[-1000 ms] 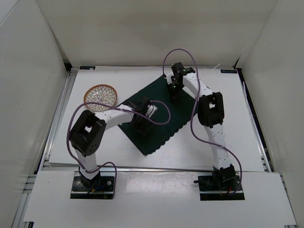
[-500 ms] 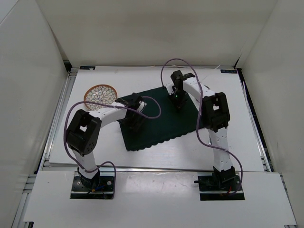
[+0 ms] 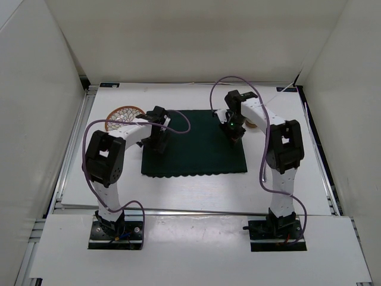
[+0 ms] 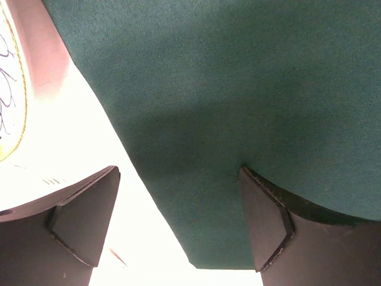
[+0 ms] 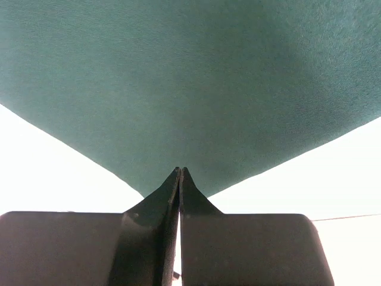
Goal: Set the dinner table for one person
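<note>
**Top view**
- Only writing in sight is on two small dark stickers (image 3: 287, 89) sitting at the far corners of the dinner table (image 3: 196, 190), too small to read
- The table is taking up nearly the whole floor of the white-walled booth
- A dark green placemat (image 3: 196, 143) is lying flat in the table's middle, scalloped edge toward the arm bases
- A patterned plate (image 3: 122, 113) is sitting on the table off the mat's far left corner, partly hidden by the left arm
- Left arm is rising from its base, folding at the elbow and reaching right
- The left gripper (image 3: 156, 142) is pointing down at the mat's left edge
- Right arm is standing tall, bending over at the top and reaching left
- The right gripper (image 3: 235, 134) is pointing down near the mat's far right corner

**Left wrist view**
- No writing showing
- The left gripper (image 4: 178, 173) is standing wide apart with nothing pinched between its fingers
- One finger is hanging over white table (image 4: 89, 131), the other over the placemat (image 4: 238, 89), so the cloth's edge is running between them
- A sliver of the plate (image 4: 9, 89) is showing at the left border

**Right wrist view**
- No writing showing
- The right gripper (image 5: 180, 173) is pressed fully together, tips meeting right at a corner of the placemat (image 5: 178, 77)
- I cannot tell whether any cloth is nipped between them
- White table (image 5: 47, 161) is showing on both sides of that corner
</note>
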